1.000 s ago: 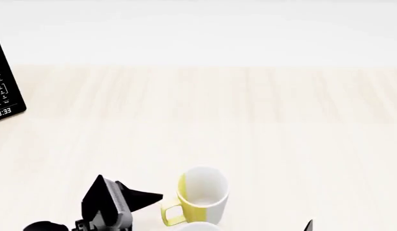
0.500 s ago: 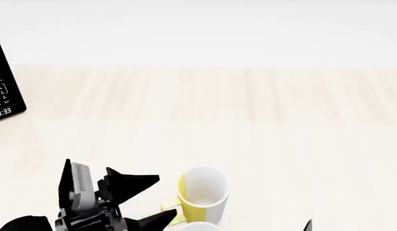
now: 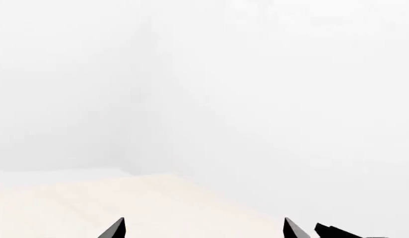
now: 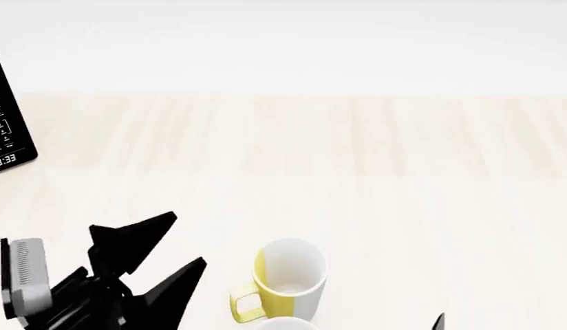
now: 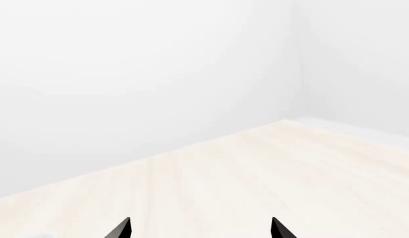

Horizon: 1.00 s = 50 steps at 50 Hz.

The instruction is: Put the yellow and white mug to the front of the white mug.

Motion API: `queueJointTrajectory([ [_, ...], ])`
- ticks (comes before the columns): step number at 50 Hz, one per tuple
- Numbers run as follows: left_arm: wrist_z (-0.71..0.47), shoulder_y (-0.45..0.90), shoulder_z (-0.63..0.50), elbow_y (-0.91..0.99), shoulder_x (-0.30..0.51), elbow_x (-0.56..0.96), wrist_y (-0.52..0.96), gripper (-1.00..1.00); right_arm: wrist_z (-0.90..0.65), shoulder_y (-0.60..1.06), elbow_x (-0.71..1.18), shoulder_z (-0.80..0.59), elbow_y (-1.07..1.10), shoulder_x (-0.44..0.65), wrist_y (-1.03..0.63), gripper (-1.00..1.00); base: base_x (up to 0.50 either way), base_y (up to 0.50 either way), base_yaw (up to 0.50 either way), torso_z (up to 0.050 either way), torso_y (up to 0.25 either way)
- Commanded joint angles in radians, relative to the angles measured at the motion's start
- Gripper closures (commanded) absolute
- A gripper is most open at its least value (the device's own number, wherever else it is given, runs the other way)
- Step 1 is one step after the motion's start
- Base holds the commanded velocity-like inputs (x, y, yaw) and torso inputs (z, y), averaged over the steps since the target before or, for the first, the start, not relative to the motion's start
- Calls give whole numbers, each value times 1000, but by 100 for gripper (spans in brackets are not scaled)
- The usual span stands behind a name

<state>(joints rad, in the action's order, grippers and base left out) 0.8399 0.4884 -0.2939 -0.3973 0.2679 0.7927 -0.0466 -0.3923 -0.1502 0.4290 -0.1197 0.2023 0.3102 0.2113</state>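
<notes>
The yellow and white mug (image 4: 289,278) stands upright on the light wooden table (image 4: 357,172), near the front edge of the head view, with its yellow handle (image 4: 245,307) toward the lower left. Only a sliver of the white mug's rim (image 4: 283,323) shows at the bottom edge, just in front of it. My left gripper (image 4: 188,238) is open and empty, to the left of the yellow and white mug and apart from it. In the left wrist view its gripper (image 3: 203,231) shows only bare table and wall. My right gripper (image 5: 200,231) is open and empty; in the head view only a black tip (image 4: 440,322) shows.
A black microwave with a keypad and clock display (image 4: 8,117) stands at the far left. A white wall (image 4: 283,41) runs behind the table. A dark shape (image 3: 340,232) shows at the edge of the left wrist view.
My left gripper has moved left and away from the yellow and white mug, turning as it went. The mug has not moved.
</notes>
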Motion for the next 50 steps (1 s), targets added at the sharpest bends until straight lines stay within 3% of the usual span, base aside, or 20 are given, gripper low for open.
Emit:
queueJointTrajectory([
  [1,-245,-233,159,278,-27,-40,-172,-100,29,0,-29,-1,-9,-15,18,-100,0,0,0,0,0],
  [4,-273,-261,164,287,-37,-84,-212,-100,27,0,-38,-6,-5,-14,18,-100,0,0,0,0,0],
  [5,-367,-309,199,310,-75,-142,-269,-100,26,4,-52,-16,-3,-17,16,-100,0,0,0,0,0],
  [6,-370,-320,198,318,-75,-135,-264,-100,27,5,-55,-19,-2,-16,16,-100,0,0,0,0,0],
  [7,-448,-338,220,303,-110,-216,-316,-100,24,5,-63,-21,1,-17,18,-100,0,0,0,0,0],
  [8,-430,-357,217,312,-114,-206,-335,-100,24,6,-67,-23,-1,-18,20,-100,0,0,0,0,0],
  [13,-593,-454,283,376,-198,-287,-438,-100,27,12,-74,-33,-5,-19,22,-100,0,0,0,0,0],
  [14,-580,-470,274,403,-190,-236,-417,-100,26,10,-78,-33,-4,-20,28,-100,0,0,0,0,0],
  [18,-645,-511,297,442,-212,-280,-461,-100,22,8,-98,-40,3,-22,36,-100,0,0,0,0,0],
  [21,-635,-547,290,470,-205,-235,-468,-100,13,5,-160,-51,11,-32,80,-100,0,0,0,0,0],
  [33,-694,-603,258,485,-230,-333,-531,-100,-89,-15,-291,-17,43,-72,150,-100,0,0,0,0,0],
  [50,-733,-634,211,552,-188,-327,-512,-100,-102,-29,-309,-19,44,-73,211,-100,0,0,0,0,0],
])
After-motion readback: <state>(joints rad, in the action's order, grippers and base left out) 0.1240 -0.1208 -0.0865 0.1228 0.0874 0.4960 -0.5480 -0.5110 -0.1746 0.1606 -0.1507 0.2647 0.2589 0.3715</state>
